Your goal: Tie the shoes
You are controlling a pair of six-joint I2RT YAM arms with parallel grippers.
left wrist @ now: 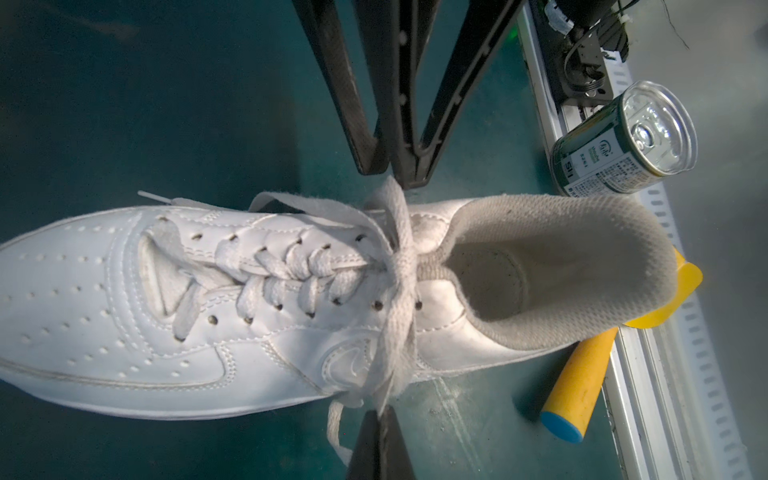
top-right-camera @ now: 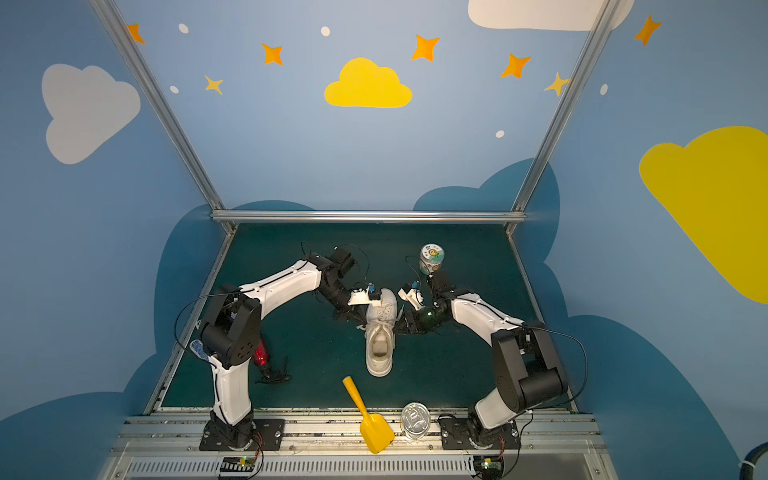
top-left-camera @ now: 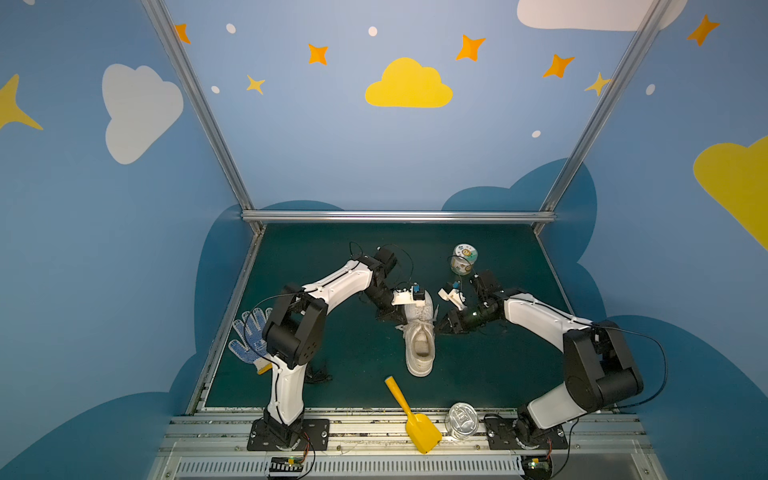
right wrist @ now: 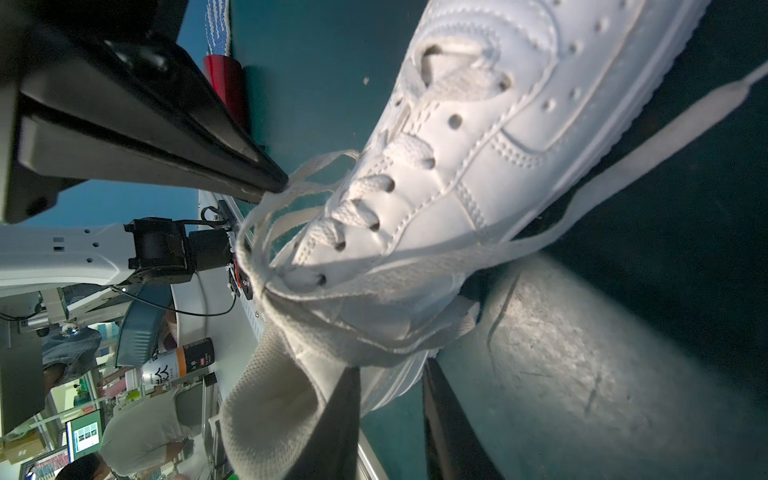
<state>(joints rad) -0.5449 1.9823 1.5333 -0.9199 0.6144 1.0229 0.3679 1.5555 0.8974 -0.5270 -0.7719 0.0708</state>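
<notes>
- Left wrist view: the left gripper (left wrist: 380,413) is clamped tight on 1 strand of the laces (left wrist: 399,266). It sits at the side of the sneaker (left wrist: 166,299) toward the left arm, and the strand runs from the top eyelets into its tips.
- In the right wrist view, the right gripper (right wrist: 390,365) has its 2 fingers a little apart beside the sneaker's collar. A bunch of lace lies at their tips; whether they pinch it I cannot tell.
- In both top views the sneaker (top-left-camera: 420,345) (top-right-camera: 380,345) stands sole down near the middle of the green mat (top-left-camera: 332,257). Its toe points to the back wall, and 1 gripper stands at each side of the lacing.
- The 2 strands cross over the tongue at the top eyelets.
- A yellow scoop (top-left-camera: 411,419) and a can (top-left-camera: 461,419) lie at the front edge, a jar (top-left-camera: 464,257) stands at the back, and a dotted glove (top-left-camera: 245,340) lies at the left edge.
</notes>
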